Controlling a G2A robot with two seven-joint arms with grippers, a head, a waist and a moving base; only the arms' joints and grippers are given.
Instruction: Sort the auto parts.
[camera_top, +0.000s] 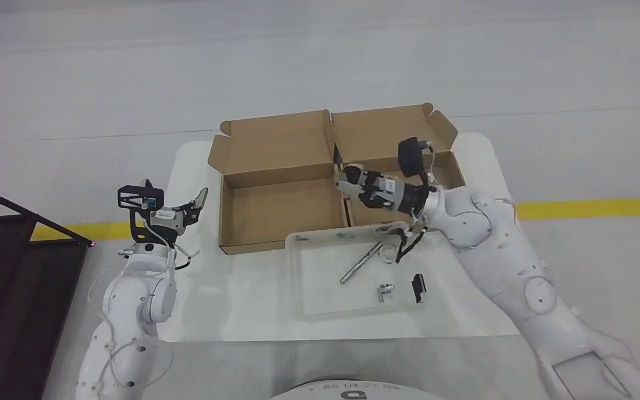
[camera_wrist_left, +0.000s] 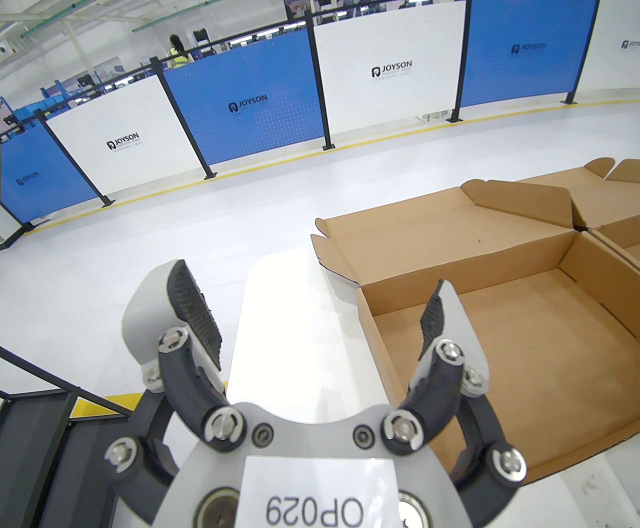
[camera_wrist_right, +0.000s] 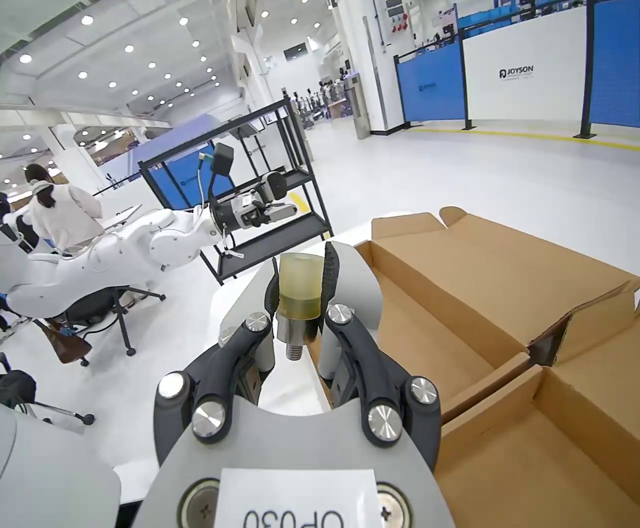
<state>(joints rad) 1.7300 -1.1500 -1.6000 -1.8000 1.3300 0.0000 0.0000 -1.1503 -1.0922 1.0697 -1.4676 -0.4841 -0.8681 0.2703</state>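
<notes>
The right gripper (camera_wrist_right: 300, 280) clamps a rubber-capped stud (camera_wrist_right: 298, 295) above the wall between 2 cardboard boxes (camera_top: 275, 212), probably held there for dropping in. The left gripper (camera_wrist_left: 310, 320) hangs empty, jaws apart, at the table's (camera_top: 200, 300) left edge.

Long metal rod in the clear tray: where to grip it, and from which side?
Probably mid-shaft on the rod, from straight above, pinching across its length: it lies flat and diagonal on the tray floor, with bare floor on both sides there.

Brown cardboard boxes (camera_top: 275, 215), white counter (camera_top: 230, 290), yellowish translucent part (camera_wrist_right: 299, 287) with silver stud (camera_wrist_right: 294, 345), left hand (camera_wrist_left: 307, 277) with black ribbed pads (camera_wrist_left: 192, 310).
</notes>
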